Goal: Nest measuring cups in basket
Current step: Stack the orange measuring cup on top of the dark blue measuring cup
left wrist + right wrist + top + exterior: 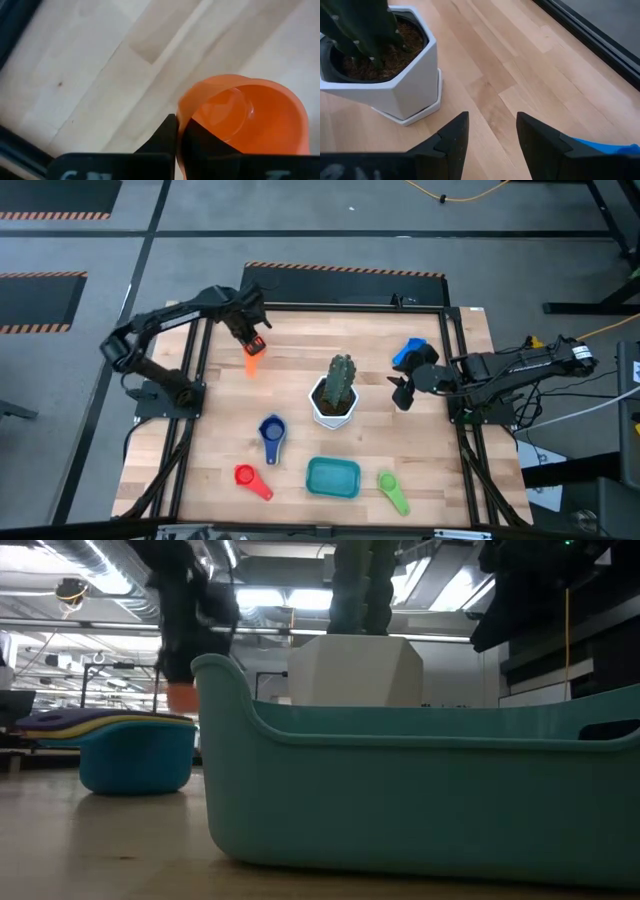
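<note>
The left arm bends in from the left edge of the high view, its left gripper [252, 343] at upper left, fingers clamped on the rim of the orange cup [251, 363]. The cup sits just below the gripper, apparently tipped with its mouth toward the wrist camera. The right gripper [401, 393], fingers spread and empty, waits at right of the cactus pot [333, 408]. The teal basket [332, 478] lies at lower centre

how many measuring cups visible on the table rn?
5: orange cup in left gripper, light blue by right gripper, dark blue stack, red, green. Nested ones may hide.
</note>
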{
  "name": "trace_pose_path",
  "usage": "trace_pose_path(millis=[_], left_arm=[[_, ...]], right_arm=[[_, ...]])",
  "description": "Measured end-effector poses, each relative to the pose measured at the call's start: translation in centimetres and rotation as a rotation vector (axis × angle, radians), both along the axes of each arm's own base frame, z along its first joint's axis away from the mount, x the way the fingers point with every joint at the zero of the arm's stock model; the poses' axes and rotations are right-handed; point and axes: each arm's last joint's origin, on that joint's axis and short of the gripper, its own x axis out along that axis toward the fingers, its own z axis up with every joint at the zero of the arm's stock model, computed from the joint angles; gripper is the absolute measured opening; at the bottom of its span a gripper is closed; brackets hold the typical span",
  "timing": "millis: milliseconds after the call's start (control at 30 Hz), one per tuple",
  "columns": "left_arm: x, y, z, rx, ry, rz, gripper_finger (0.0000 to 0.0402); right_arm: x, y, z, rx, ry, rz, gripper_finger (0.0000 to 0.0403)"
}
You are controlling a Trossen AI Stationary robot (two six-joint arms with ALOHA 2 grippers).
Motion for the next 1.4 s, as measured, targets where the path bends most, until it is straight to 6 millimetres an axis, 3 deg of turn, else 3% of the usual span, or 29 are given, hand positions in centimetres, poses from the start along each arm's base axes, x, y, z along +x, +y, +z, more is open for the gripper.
trace_pose_path(millis=[300,567,933,1167,1400], left_arm=[[-1.1,-7.7,6.3,-0.007,-0.256,0.156,0.0003],[-2.0,-14.1,8.4,-0.124,-0.409,0.271,0.0002],[0.2,-20.2,7.6,-0.189,-0.433,0.275,0.0003],[2.5,-23.5,5.2,-0.205,-0.323,0.258,0.0003],[4.4,-25.2,2.3,-0.159,-0.2,0.228,0.0003]], right_arm=[[0.0,-0.5,0.0,-0.004,0.005,-0.022,0.0171],[-0.3,-0.5,-0.2,-0.016,0.044,-0.026,0.0171],[-0.4,-0.5,-0.3,-0.019,0.062,-0.026,0.0171],[-0.4,-0.5,-0.4,-0.019,0.061,-0.026,0.0171],[-0.4,-0.5,-0.3,-0.019,0.06,-0.026,0.0171]])
